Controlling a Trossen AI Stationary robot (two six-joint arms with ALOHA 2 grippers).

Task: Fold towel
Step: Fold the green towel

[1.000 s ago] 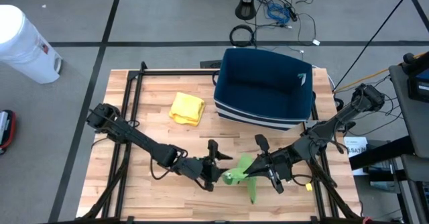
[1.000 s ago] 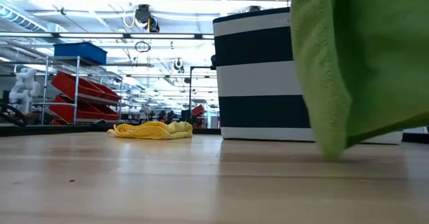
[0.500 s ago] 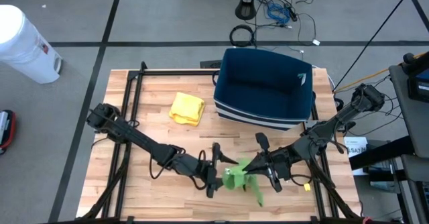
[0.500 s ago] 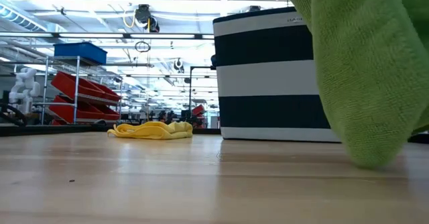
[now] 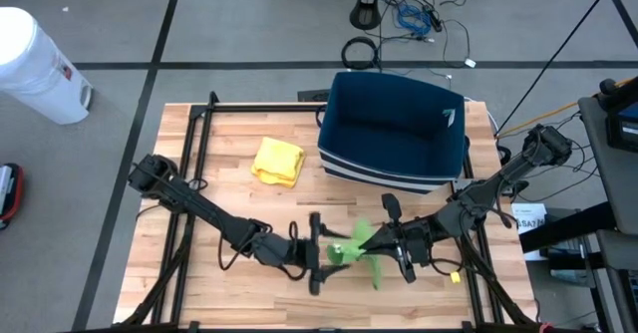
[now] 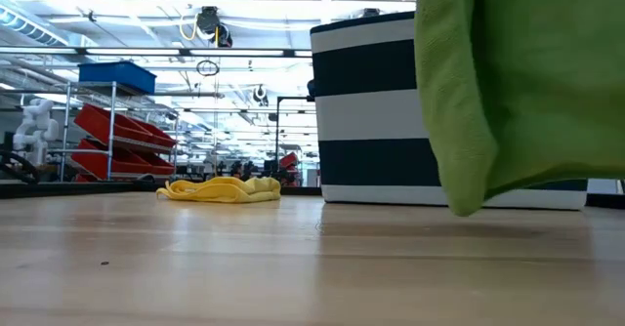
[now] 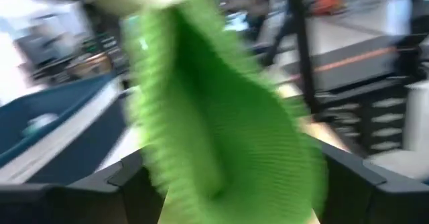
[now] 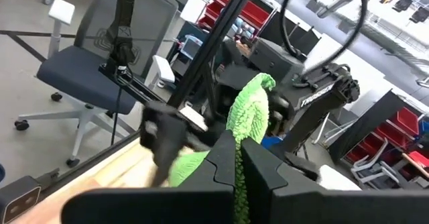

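Observation:
A green towel hangs bunched between my two grippers over the table's near middle. Its lower end is clear of the wood. My right gripper comes from the right and is shut on the towel. My left gripper comes from the left and is open. Its fingers stand either side of the towel's left end, which fills the left wrist view in a blur. My right gripper pinches a bunched upper part of the towel between its two shut fingers, coming level from the table's right. The towel is lifted clear and hangs slack below and beside the fingers. My left gripper: whether its open fingers touch the towel, I cannot tell.
A navy and white striped basket stands at the far right of the table. A crumpled yellow cloth lies left of it. There is bare wood toward the left and near edges. A white bin stands on the floor beyond the table.
The towel's hanging end swung toward the right, then back toward the left, and now hangs a little higher above the wood. My left gripper crept slightly toward the towel and the near edge. My right gripper kept its hold.

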